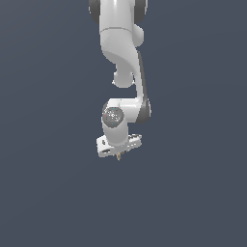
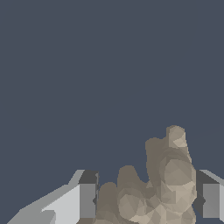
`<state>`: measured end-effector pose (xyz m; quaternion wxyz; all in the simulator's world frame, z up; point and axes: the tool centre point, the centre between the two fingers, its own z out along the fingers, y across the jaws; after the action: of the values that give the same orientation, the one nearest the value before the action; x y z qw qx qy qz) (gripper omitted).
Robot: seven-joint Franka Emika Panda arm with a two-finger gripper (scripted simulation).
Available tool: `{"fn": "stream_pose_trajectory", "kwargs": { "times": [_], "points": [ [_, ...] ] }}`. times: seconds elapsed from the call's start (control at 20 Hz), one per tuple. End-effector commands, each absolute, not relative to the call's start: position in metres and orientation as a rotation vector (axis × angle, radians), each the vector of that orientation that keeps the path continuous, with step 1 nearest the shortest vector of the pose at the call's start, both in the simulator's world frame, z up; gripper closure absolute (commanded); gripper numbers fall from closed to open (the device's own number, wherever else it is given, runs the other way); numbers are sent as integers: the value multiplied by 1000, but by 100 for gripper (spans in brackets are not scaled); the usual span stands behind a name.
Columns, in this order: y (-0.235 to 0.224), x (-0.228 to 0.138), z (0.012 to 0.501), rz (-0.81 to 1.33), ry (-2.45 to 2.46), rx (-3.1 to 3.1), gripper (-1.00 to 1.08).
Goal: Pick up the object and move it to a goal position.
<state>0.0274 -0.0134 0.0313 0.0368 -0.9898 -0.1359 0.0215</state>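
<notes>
The object (image 2: 166, 183) is a tan-brown, rough, lumpy thing with pointed lobes. It fills the gap between the two fingers of my gripper (image 2: 146, 186). The grey pad of one finger (image 2: 87, 199) touches one side of it and the other finger (image 2: 211, 200) touches the opposite side, so the gripper is shut on it. In the exterior view the white arm hangs down in the middle of the picture. Its gripper (image 1: 118, 152) points downward, with only a small tan tip of the object (image 1: 118, 157) showing below the hand.
A plain dark blue-grey surface (image 1: 193, 193) fills both views. No other objects, containers or edges show, and no goal marker is in view.
</notes>
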Motion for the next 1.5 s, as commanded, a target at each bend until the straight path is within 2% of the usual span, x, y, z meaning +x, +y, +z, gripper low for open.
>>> {"fn": "stream_pose_trajectory", "kwargs": {
  "times": [0.0, 0.45, 0.75, 1.1, 1.45],
  "points": [
    [-13, 27, 30, 66, -419, -3039, 108],
    [-12, 29, 33, 59, -418, -3039, 108],
    [0, 44, 60, -27, -418, -3048, 108],
    [30, 77, 136, -255, -415, -3058, 108],
    [76, 104, 256, -602, -406, -3043, 108]
  ]
}}
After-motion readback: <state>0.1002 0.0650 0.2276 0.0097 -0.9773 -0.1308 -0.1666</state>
